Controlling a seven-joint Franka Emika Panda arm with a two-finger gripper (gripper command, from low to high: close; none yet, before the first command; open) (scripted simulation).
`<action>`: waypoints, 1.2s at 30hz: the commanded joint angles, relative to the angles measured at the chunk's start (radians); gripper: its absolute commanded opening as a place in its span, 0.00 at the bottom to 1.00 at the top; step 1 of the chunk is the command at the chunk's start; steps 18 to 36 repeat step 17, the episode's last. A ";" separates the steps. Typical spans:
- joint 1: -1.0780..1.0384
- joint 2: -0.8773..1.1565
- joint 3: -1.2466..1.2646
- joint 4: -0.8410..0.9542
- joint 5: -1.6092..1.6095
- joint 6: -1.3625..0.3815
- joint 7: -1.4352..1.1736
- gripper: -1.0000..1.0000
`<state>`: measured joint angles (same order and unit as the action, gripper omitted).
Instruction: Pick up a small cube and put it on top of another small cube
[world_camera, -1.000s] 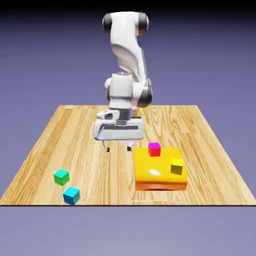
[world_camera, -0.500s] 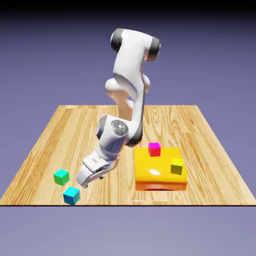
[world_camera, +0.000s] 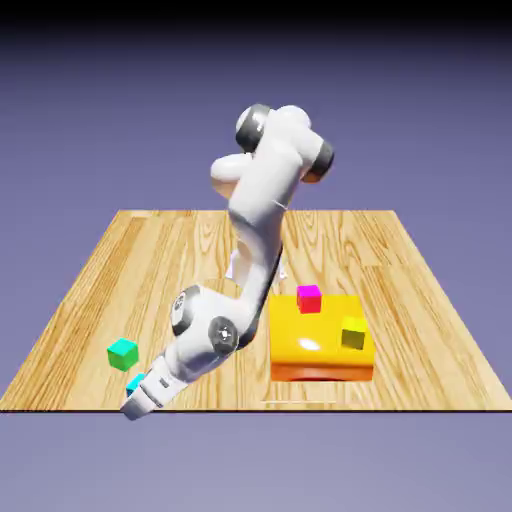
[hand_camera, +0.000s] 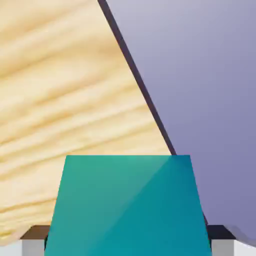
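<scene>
A simulated robot tabletop scene, shown by the plain blue-violet backdrop behind and below a wood-grain tabletop (world_camera: 190, 290), the rendered white Franka Panda arm (world_camera: 265, 190) reaching over that tabletop, and the plain bright-coloured cubes and glossy yellow-orange block (world_camera: 310, 345) on it.

White arm (world_camera: 265, 205), rounded segments, dark grey joint caps.
</scene>
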<state>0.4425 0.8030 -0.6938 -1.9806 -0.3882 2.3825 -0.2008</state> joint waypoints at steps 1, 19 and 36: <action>0.024 -0.036 -0.009 -0.004 -0.004 -0.036 -0.003 0.00; -0.062 -0.114 -0.147 -0.100 0.200 -0.242 0.077 1.00; -0.062 -0.114 -0.147 -0.100 0.200 -0.242 0.077 1.00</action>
